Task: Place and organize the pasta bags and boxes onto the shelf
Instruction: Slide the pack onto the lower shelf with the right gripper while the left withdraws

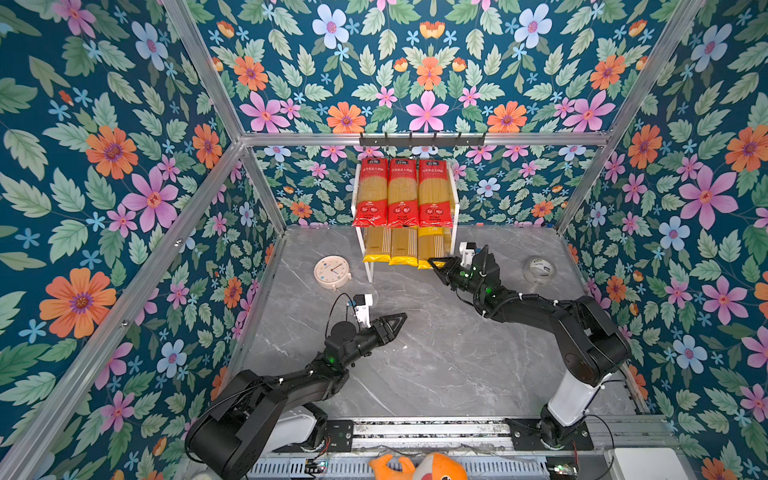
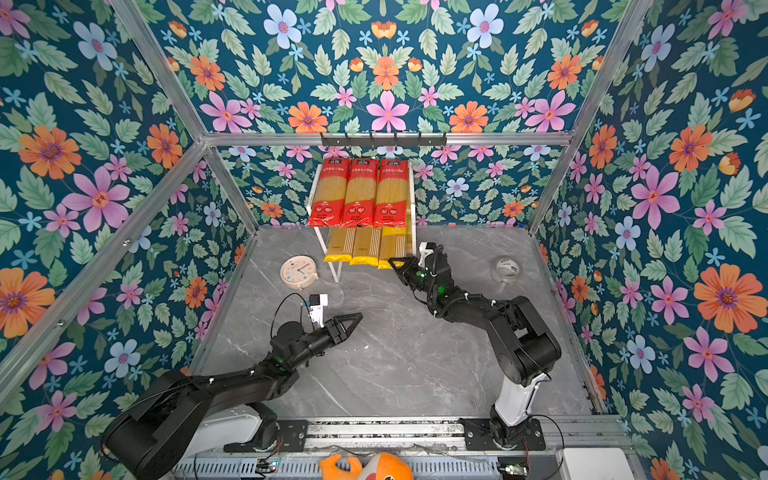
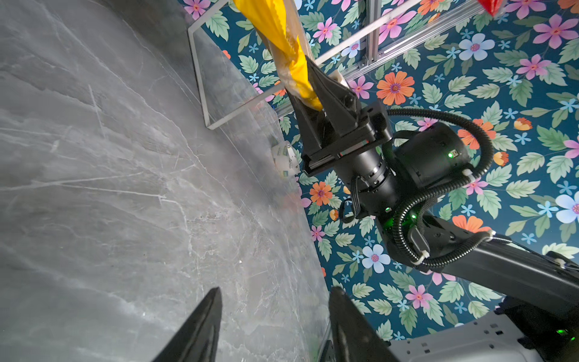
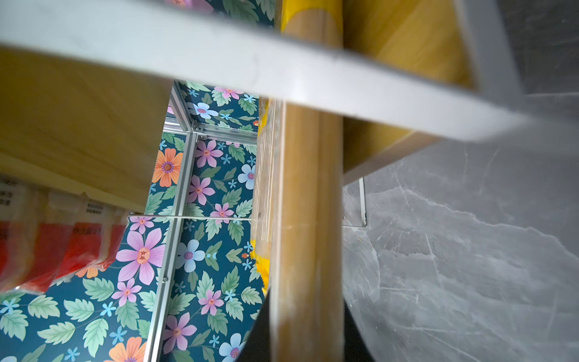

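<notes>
Since the right gripper (image 1: 436,263) is clamped on the near yellow end of the third yellow packet (image 1: 432,246), as the left wrist view shows plainly, the main risk lies in seating that packet on the lower board of the shelf (image 1: 456,208), in the upper middle of both top views. The packet lies at the right of the lower board, just beside two other yellow packets (image 1: 390,246) and under three red packets (image 1: 402,191) on the upper board. Its long axis runs up and down the frame. The far end points at the back wall and the gripped end points toward the arms, appearing to stick out slightly more than its neighbours. A push that is off this line could jam the packet against the white side frame, shove the light shelf backward, or buckle the soft wrapper and snap the spaghetti. Letting go too early could let the overhanging end sag or slip off. The left gripper (image 1: 398,322) hangs over the bare worktop (image 1: 415,370) at lower centre, its jaws apart and empty.
</notes>
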